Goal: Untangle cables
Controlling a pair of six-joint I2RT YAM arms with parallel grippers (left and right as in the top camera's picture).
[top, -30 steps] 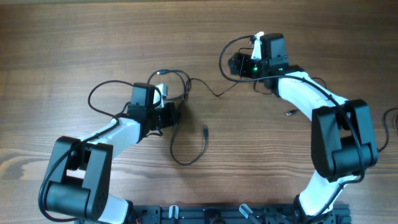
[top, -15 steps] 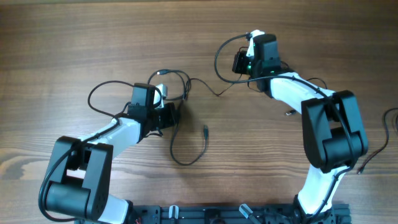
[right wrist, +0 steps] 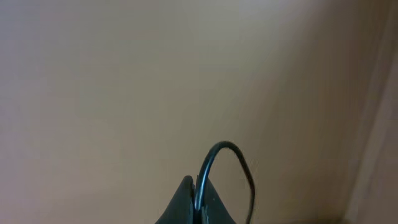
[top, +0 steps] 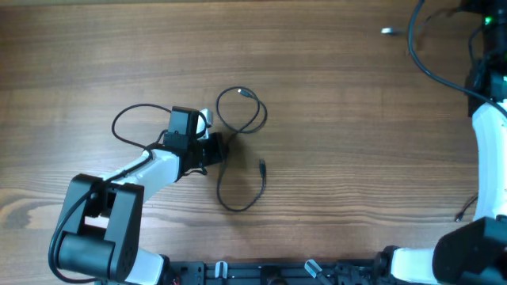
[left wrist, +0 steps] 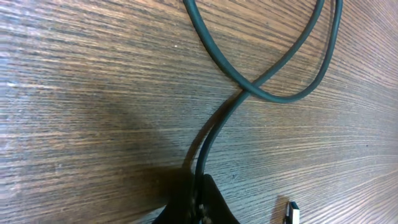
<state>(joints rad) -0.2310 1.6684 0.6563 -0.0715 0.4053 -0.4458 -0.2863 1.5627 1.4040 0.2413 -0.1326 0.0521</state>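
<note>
The left gripper point(left wrist: 199, 186) pinched one cable point(left wrist: 247, 90) looped on the desk point(top: 356, 158) at mid-frame. The right gripper point(right wrist: 198, 199) pinched a second cable point(right wrist: 225, 144), seemingly lifted, at upper right. The pulling-apart step looked nearly done; the next move called for laying the second cable down well apart.

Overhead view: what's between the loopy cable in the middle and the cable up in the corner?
Nothing: only bare wooden table separates the looped cable from the corner cable, seen overhead.

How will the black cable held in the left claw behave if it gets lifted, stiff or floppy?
Probably floppy: the cable lies in loose crossing loops on the table. Likely light too, being thin, so it should trail after the left claw. The loops may snag each other where they cross.
</note>
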